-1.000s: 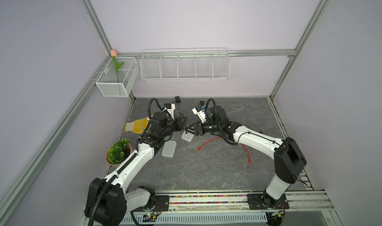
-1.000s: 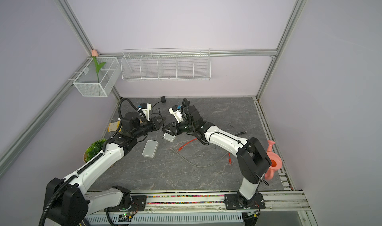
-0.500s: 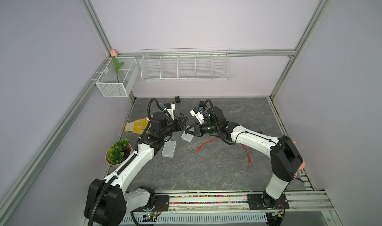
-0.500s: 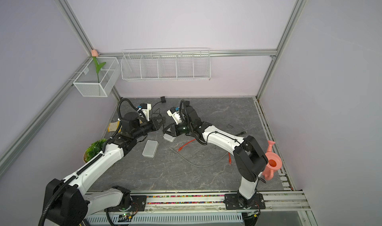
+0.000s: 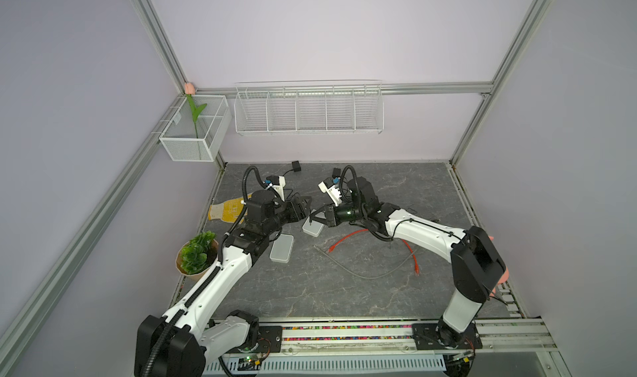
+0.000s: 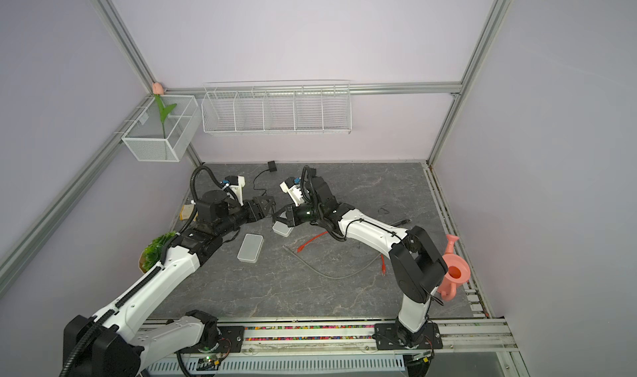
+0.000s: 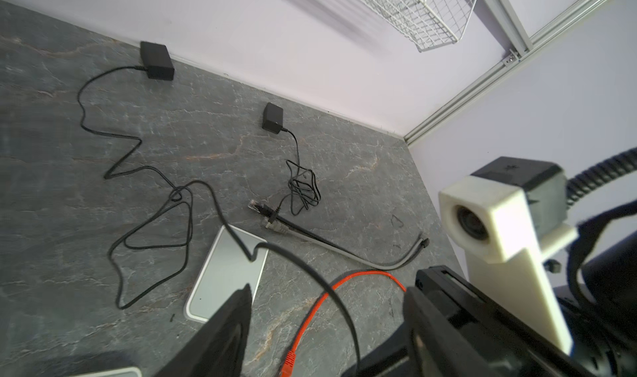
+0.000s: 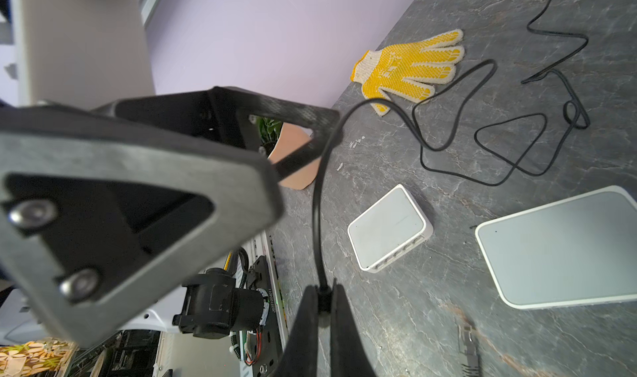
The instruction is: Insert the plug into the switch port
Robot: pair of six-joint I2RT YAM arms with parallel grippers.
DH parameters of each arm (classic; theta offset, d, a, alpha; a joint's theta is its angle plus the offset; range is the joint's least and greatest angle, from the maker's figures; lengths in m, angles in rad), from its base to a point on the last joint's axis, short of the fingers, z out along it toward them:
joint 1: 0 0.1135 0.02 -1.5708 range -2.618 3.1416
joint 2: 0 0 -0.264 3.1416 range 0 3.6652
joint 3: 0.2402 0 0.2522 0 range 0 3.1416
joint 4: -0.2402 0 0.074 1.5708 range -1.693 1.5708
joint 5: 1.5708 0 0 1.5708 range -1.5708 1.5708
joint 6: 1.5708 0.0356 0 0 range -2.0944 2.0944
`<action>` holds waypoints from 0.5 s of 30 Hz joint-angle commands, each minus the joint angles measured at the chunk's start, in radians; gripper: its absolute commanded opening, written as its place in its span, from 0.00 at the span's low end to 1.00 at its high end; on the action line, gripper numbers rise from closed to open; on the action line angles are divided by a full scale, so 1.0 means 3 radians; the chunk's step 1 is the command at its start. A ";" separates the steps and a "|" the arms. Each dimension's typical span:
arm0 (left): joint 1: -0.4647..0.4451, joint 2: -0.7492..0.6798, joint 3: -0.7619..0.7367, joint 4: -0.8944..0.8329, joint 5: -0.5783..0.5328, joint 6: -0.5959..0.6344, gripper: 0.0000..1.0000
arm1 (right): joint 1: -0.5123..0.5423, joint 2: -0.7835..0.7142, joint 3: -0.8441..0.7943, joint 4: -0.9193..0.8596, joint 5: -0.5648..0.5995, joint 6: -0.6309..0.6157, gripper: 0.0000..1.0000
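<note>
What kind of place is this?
Probably a robot practice booth: silver metal frame around lilac walls, two white robot arms bolted to a front rail, and a small white network switch.

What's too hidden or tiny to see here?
1. Plug on the black cable: right wrist view, mostly pinched inside the right gripper.
2. Sockets of the big white box: right wrist view, none on the sides shown.
3. Grey plug: right wrist view, blurred, cut by the picture edge.

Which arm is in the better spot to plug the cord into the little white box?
Right. The right claw is shut on the black cord, close to the small white switch. The left claw is open.
</note>
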 commanded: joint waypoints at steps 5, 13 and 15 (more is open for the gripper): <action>0.0024 -0.0344 0.0033 -0.0574 -0.0219 0.0241 0.71 | -0.0197 -0.0108 -0.0168 0.0216 0.0057 0.0308 0.07; 0.0023 -0.0310 -0.0269 -0.1185 -0.0802 0.0362 0.84 | -0.0546 -0.0357 -0.0345 0.0092 0.0301 0.0414 0.07; 0.0026 -0.0240 -0.0351 -0.1209 -0.0934 0.0345 1.00 | -0.0558 -0.0435 -0.0309 -0.0088 0.0368 0.0283 0.07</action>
